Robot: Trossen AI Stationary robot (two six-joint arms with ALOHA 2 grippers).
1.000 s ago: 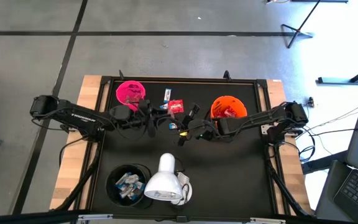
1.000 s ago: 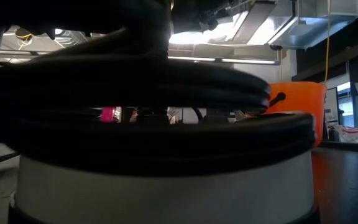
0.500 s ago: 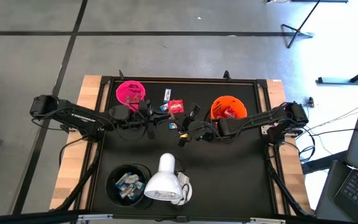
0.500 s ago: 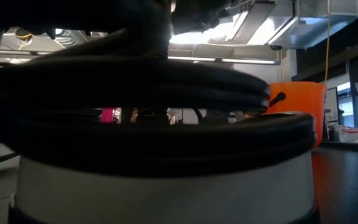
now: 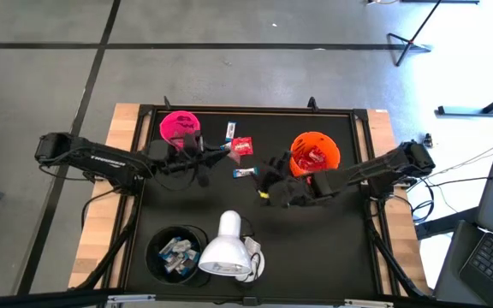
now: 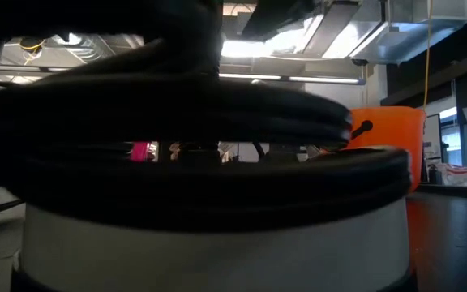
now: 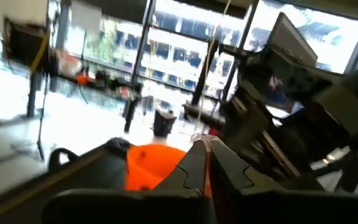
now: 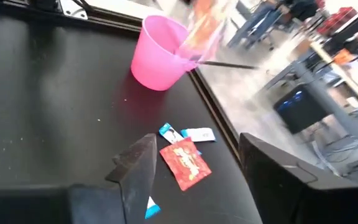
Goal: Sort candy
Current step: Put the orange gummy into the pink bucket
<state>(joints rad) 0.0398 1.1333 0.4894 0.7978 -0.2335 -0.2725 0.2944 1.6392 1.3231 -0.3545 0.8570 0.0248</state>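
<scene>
Loose candy lies on the black mat: a white-and-blue bar (image 5: 230,130), a red packet (image 5: 243,147) and a small blue piece (image 5: 245,173). My left gripper (image 5: 223,151) hangs above the mat beside the red packet, shut, with a small pale candy (image 7: 201,142) at its tips. My right gripper (image 5: 264,181) stands open in mid-table, in front of the orange cup (image 5: 315,154), with nothing between its fingers. In the right wrist view its fingers frame the red packet (image 8: 185,163) from a distance. The pink cup (image 5: 181,128) stands at the far left. My left gripper pinches a small pale candy (image 7: 201,140) between its two fingertips; only a sliver of it shows beyond them. The fingers reach about level from the table's left. The candy is lifted clear of the mat.
A black cup (image 5: 176,252) holding white-and-blue bars stands near the front left, with a white lamp head (image 5: 225,248) beside it. Red packets lie in the orange cup. Dark cable and a white rim close to the lens block most of the low view; the orange cup (image 6: 387,138) shows behind them.
My right gripper has opened and drawn back from the left gripper, toward the table's right and near edges, turning as it went. The loose candy on the mat has stayed where it was.
</scene>
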